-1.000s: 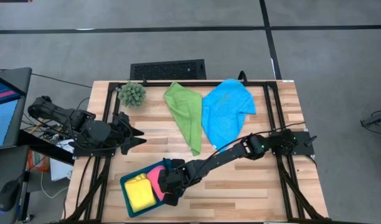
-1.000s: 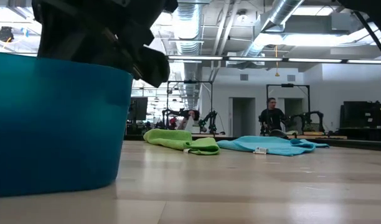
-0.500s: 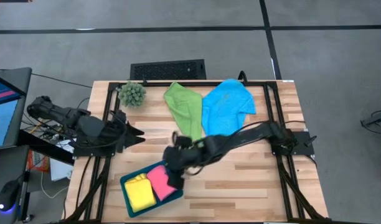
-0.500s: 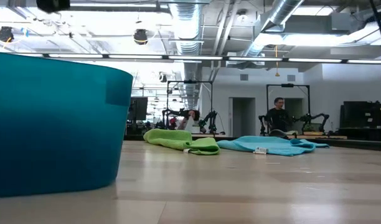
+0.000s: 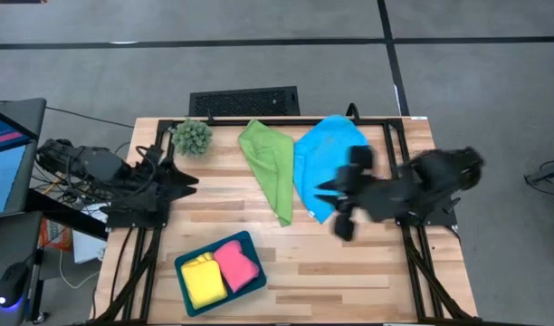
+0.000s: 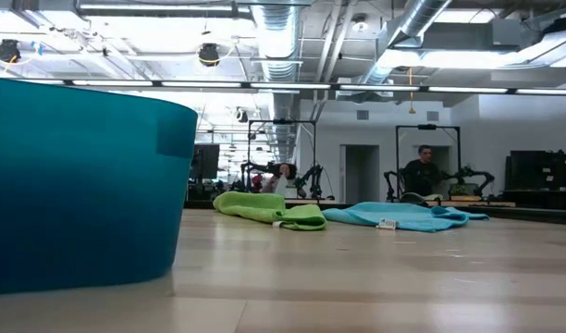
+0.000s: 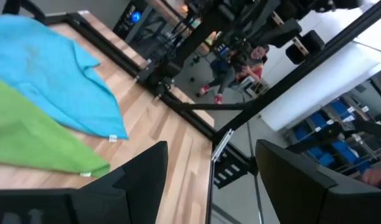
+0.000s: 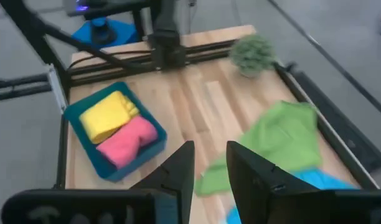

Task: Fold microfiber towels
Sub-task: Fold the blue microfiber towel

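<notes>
We see right fingers [image 5: 342, 206] part-open, empty, over blue towel [image 5: 327, 163] at bench [image 5: 349, 272] far side; green towel [image 5: 270, 167] beside, long axis front-back. Left fingers [image 5: 182, 178] open, farther.

1. My right gripper [image 5: 342, 206] is smeared by motion blur in the high view; I can't read the finger outline there.
2. Low view: teal tray [image 6: 79, 185] is cut off at the left edge, and its wall hides whatever sits inside.
3. Blue towel [image 8: 327, 183] is only a sliver in my right wrist view, cut by the frame edge and partly behind my fingers [image 8: 178, 171].
4. Green towel [image 7: 35, 140] runs off the left wrist picture's edge.
5. Person [image 6: 422, 173] far back in the low view is too small to make out.
6. People [image 7: 231, 65] past the table in the left wrist view are blurry and partly behind a frame bar.
</notes>
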